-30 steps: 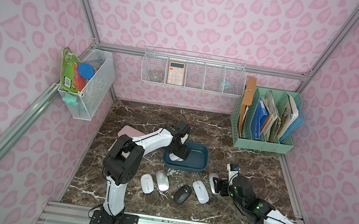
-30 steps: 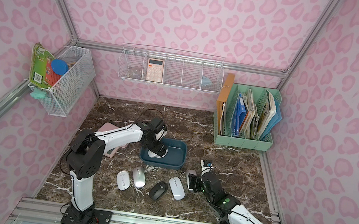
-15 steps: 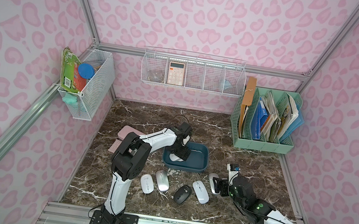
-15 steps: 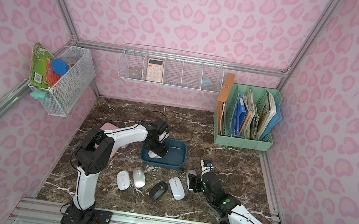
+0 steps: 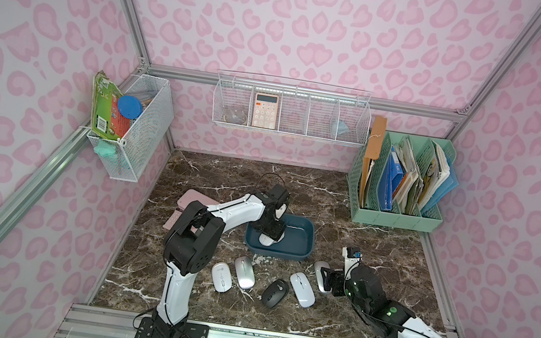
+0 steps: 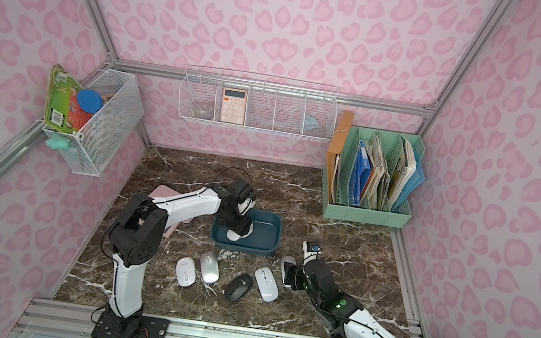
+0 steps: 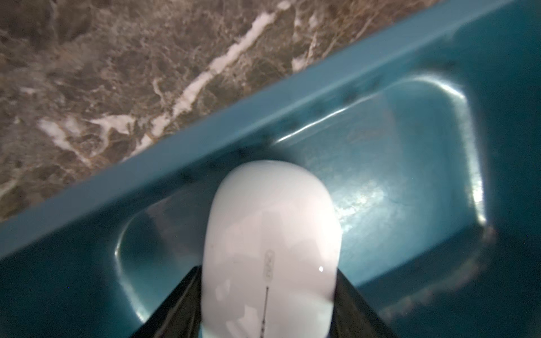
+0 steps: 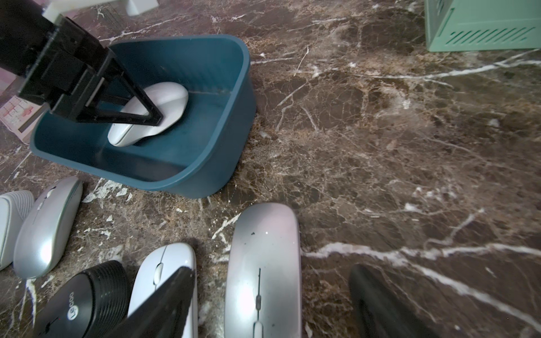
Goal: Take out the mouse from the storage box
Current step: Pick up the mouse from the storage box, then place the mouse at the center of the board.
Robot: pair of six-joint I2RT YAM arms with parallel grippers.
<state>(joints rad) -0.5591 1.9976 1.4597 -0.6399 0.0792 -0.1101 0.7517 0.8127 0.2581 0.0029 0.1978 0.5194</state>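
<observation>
Grip on: white mouse [image 7: 272, 222] not yet out of storage box [image 5: 289, 253].
The left gripper [image 7: 268, 267] pinches its flanks on the box floor, nose just beside the wall; lift over the rim is what's left, I'd say. Five other mice [image 5: 275, 292] lie on the table [image 5: 376, 251] in front. The right gripper [image 8: 270, 268] hangs spread above the end silver mouse [image 8: 263, 234].

Marble tabletop [image 5: 368, 255]: storage box [image 5: 285, 254], five mice [image 5: 275, 293], pink case [image 5: 190, 198], file rack [image 5: 396, 219].

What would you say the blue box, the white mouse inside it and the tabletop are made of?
Blue box: moulded plastic, semi-gloss, soft highlights along rounded corners. White mouse: smooth glossy plastic, showing reflections. Tabletop: brown marble look, white veins; possibly stone or printed.
</observation>
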